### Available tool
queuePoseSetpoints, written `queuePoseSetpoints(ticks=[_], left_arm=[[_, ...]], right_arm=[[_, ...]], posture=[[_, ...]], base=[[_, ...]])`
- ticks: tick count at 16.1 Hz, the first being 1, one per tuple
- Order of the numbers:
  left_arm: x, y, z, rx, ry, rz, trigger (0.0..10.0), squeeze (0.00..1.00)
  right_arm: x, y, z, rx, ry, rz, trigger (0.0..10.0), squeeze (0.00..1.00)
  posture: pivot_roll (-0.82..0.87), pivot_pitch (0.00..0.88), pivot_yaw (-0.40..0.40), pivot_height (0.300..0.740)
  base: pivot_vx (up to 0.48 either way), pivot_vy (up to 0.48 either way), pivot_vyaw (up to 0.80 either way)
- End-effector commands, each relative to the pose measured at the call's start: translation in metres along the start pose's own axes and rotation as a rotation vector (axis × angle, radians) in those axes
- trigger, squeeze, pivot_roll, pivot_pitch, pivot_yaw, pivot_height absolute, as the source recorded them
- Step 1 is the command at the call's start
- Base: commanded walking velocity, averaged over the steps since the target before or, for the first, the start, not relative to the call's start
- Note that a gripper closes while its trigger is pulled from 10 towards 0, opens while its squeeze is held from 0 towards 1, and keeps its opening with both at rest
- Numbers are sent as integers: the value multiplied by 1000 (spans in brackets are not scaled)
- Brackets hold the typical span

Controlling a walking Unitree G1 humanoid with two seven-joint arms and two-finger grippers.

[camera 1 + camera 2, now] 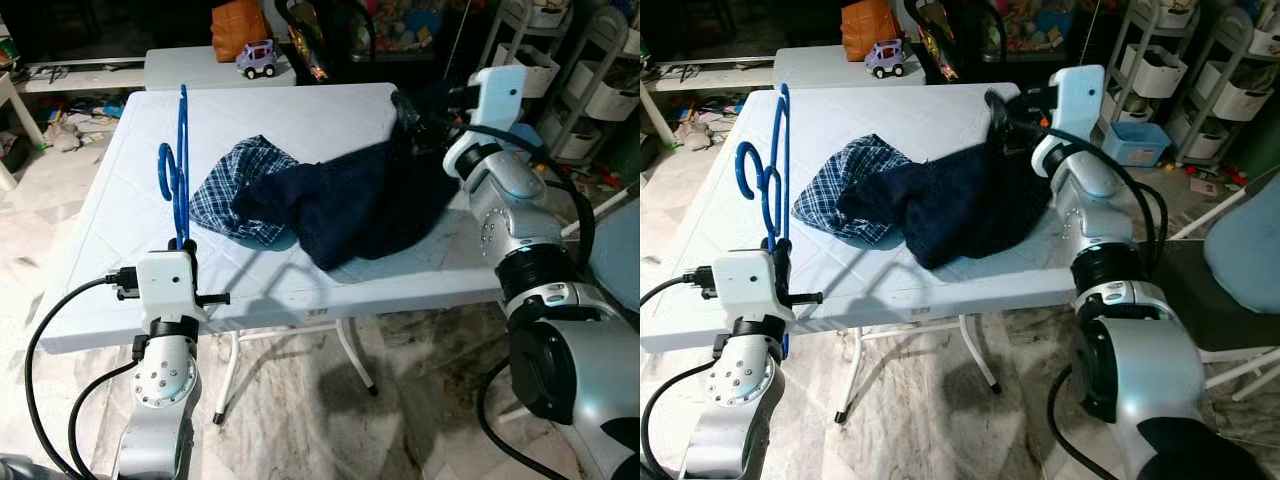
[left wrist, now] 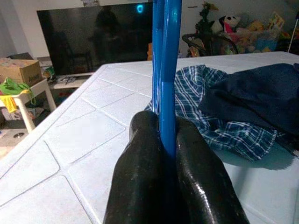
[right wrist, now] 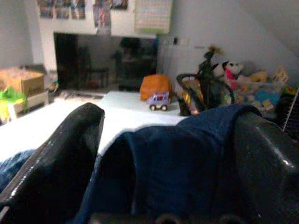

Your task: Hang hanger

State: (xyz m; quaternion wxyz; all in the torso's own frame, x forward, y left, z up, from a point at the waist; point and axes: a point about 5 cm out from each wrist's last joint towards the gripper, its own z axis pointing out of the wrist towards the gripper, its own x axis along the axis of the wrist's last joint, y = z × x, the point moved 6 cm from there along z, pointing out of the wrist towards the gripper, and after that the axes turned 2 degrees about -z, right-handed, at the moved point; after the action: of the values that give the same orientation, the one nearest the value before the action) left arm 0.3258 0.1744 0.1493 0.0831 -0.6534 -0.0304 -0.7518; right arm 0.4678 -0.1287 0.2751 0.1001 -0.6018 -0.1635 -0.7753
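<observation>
Blue plastic caught our eye first in the left eye view: the hanger (image 1: 178, 165) stood upright at the near left edge of the white surface (image 1: 300, 120), its hook curling toward the left, and our left pincer (image 1: 186, 243) was clamped on its lower end. Over at the far right edge, our right pincer (image 1: 412, 112) was down in the dark navy garment (image 1: 365, 200), which lay bunched across the middle of the surface and overlapped a blue plaid shirt (image 1: 235, 195) on its left. A purple toy car (image 1: 257, 58) sat on a second white table behind.

In the right eye view we saw the same layout, with white storage bins (image 1: 1230, 95) on shelves at the far right.

The left wrist view had both black fingers (image 2: 142, 158) pressed tight against the blue hanger shaft, the plaid shirt and navy cloth lying just beyond on the quilted top.

In the right wrist view our fingers (image 3: 60, 154) stood spread wide, with a fold of navy cloth draped between them and over one finger; they weren't pinched together on it.
</observation>
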Motion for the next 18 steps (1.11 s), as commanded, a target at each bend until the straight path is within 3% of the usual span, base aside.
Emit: queuePoseSetpoints(ticks=[1,3,4,6,8,11,13,14,15,16,18], left_arm=[[4,3,2,-14,16,-5,10000,0],[4,3,3,-17,16,-4,10000,0],[4,3,3,-17,16,-3,10000,0],[3,4,4,-20,16,-4,10000,0],[4,8,6,-32,20,-8,10000,0],[5,7,8,-29,26,-6,10000,0],[6,5,8,-19,28,-5,10000,0],[6,4,8,-15,30,-5,10000,0],[7,3,7,-8,34,-3,10000,0],[8,1,6,-1,38,0,10000,0],[8,-4,5,17,38,6,10000,0]], right_arm=[[-32,-11,-6,101,-169,-123,10000,1000],[-59,-20,-18,217,-285,-228,10000,1000],[-65,-26,-22,276,-304,-215,10000,1000],[-64,-32,-22,301,-301,-177,10000,1000],[-56,-52,-12,343,-265,-172,10000,1000],[-3,-90,22,338,-85,-96,10000,1000],[26,-105,35,341,-12,-68,10000,1000],[52,-114,42,339,59,-29,10000,1000],[104,-121,50,320,215,72,10000,1000],[143,-114,52,281,327,231,10000,1000],[171,-117,52,330,392,401,10000,1000]], posture=[[20,59,-43,740],[20,57,-44,740],[18,54,-43,740],[16,51,-42,740],[13,41,-40,740],[21,32,-50,740],[25,30,-53,740],[32,28,-59,740],[45,27,-66,740],[49,26,-69,740],[60,28,-76,740]], base=[[0,0,0],[0,0,0],[0,0,0],[0,0,0],[0,0,0],[0,0,0],[0,0,0],[0,0,0],[0,0,0],[0,0,0],[0,0,0]])
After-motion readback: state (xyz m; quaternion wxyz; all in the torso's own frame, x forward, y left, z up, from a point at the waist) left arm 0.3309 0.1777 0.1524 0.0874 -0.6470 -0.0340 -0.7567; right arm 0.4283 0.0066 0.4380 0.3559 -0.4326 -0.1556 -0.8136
